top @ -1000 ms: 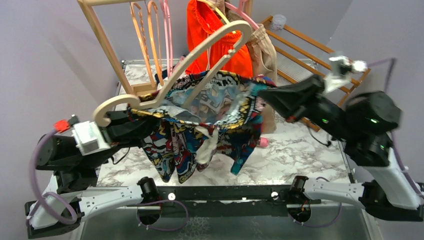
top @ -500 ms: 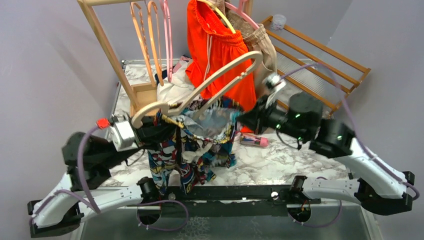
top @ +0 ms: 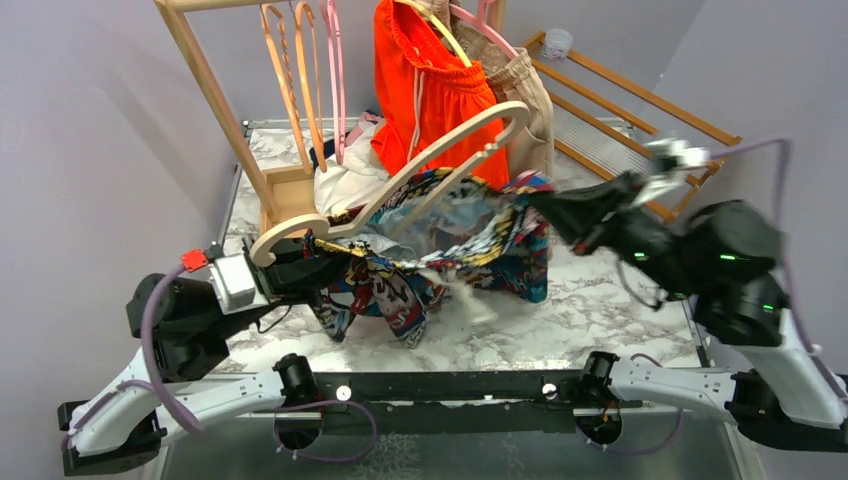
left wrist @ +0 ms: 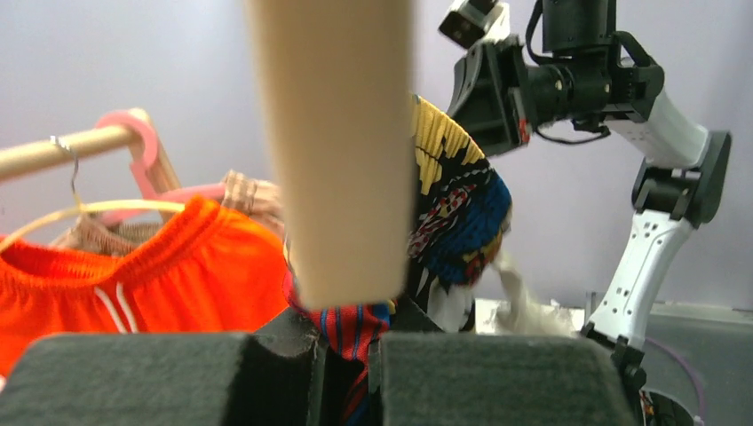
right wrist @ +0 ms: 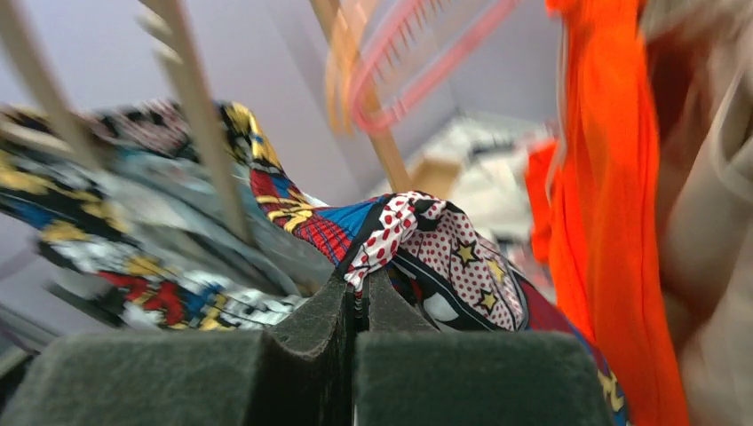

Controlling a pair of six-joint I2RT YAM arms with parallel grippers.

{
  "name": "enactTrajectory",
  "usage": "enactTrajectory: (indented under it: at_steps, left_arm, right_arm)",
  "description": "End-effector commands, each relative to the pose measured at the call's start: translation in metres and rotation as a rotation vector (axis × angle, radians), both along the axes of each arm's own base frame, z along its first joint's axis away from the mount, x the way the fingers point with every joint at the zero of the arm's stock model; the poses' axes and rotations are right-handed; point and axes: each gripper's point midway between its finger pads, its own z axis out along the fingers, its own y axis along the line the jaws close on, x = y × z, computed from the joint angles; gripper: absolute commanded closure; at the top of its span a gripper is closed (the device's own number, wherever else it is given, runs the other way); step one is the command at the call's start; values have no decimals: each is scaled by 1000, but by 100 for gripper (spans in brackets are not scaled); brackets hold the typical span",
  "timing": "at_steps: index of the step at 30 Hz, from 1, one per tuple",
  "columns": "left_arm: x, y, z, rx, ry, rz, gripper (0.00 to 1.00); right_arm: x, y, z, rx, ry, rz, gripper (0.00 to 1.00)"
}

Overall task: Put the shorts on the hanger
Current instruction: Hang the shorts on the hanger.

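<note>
We see the left gripper with its jaws clamped at the lower end of the hanger, with fabric of the shorts caught between them. The right gripper pinches the shorts' edge. The shorts hang stretched between both grippers, under the raised hanger, above the table.

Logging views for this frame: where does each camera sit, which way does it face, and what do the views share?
Top external: above and behind the robot, facing down and forward over the table; left arm and right arm show, left gripper at the hanger, right gripper on the shorts.
Left wrist: faces along its own fingers, past the hanger, to the right arm.
Right wrist: faces along its own fingers, shut on the shorts, toward the orange shorts.
Shared: all three show shorts, hanger, orange shorts.
</note>
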Motion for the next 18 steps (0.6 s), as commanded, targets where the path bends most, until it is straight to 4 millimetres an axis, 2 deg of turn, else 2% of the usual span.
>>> enactTrajectory:
  at_steps: [1, 4, 8, 12, 18]
  left_arm:
    - [3, 22, 1, -107, 52, 42, 100]
    - [7, 20, -20, -68, 99, 51, 100]
    - [9, 20, -44, -22, 160, 57, 100]
    - [8, 24, -54, 2, 187, 60, 100]
    - [-1, 12, -76, 100, 213, -3, 100]
  right_arm:
    - [24, 22, -80, -126, 170, -65, 99]
    - [30, 24, -110, -183, 221, -94, 99]
    - [34, 19, -128, -243, 252, -131, 99]
    - [36, 9, -134, -285, 265, -172, 99]
    - [40, -8, -121, -321, 249, -237, 99]
